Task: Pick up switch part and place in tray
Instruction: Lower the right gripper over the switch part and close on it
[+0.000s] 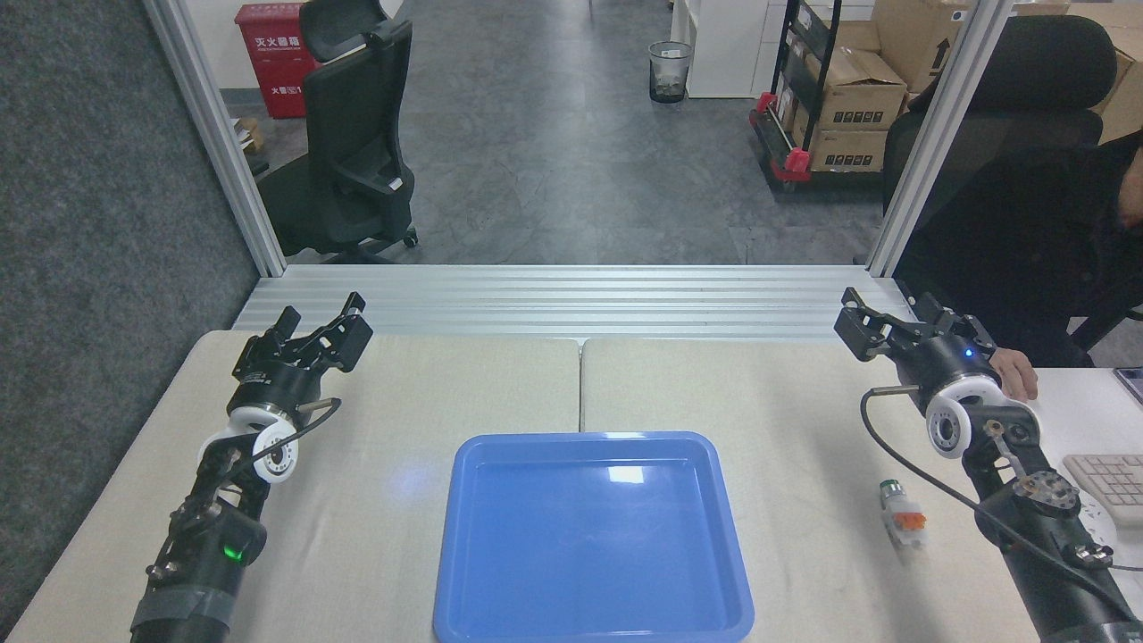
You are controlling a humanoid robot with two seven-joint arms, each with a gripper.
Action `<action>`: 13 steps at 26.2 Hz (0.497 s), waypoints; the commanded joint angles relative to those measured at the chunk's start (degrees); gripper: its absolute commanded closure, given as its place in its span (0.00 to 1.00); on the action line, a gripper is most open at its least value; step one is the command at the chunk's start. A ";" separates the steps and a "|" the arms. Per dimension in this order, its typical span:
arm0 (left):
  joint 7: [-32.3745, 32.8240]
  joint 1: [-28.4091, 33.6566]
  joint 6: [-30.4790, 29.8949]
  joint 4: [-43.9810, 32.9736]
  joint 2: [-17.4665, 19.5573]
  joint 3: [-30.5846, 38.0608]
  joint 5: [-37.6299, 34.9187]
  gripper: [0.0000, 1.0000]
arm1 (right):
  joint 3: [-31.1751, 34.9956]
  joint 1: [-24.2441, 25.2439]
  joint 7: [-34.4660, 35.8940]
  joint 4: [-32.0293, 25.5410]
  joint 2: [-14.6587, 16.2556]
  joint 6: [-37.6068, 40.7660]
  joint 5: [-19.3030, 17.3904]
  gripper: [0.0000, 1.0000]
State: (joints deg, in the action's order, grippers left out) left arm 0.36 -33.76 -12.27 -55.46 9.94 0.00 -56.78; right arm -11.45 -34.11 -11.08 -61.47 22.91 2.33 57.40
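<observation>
Blue tray [464, 572] empty; switch part [901, 520] rests to its right — left gripper [320, 329] and right gripper [884, 314] both spread, empty.

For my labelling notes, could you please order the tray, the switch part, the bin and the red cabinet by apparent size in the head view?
1. Tray, largest by far.
2. Red cabinet.
3. Bin.
4. Switch part, smallest.
Cabinet and bin stand far back, so they look smaller than they really are.
</observation>
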 commanded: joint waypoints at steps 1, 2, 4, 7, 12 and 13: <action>0.08 0.01 -0.03 0.00 -0.01 -1.32 0.00 0.00 | 0.02 0.44 0.45 -0.85 1.17 0.13 -0.28 0.00; 0.00 0.01 -0.03 0.01 -0.01 -1.32 0.00 0.00 | 0.11 0.44 0.53 -1.11 1.17 0.05 -0.36 0.00; 0.00 0.01 -0.03 0.01 -0.01 -1.32 0.00 0.00 | 0.02 2.19 0.54 -4.26 1.35 0.05 -0.27 0.00; 0.00 0.01 -0.03 0.01 -0.01 -1.32 0.00 0.00 | 2.29 9.20 0.54 -8.65 3.63 0.05 -0.54 0.00; 0.00 0.01 -0.03 0.00 -0.01 -1.32 0.00 0.00 | 4.33 18.19 0.54 -9.37 5.30 0.13 -0.45 0.00; 0.00 0.01 -0.03 0.01 -0.01 -1.32 0.00 0.00 | 4.33 19.76 0.71 -8.94 5.57 0.22 -0.36 0.00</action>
State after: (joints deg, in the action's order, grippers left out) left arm 0.37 -33.76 -12.27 -55.47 9.94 0.00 -56.78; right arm -9.93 -24.09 -10.57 -65.81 25.03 2.44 57.05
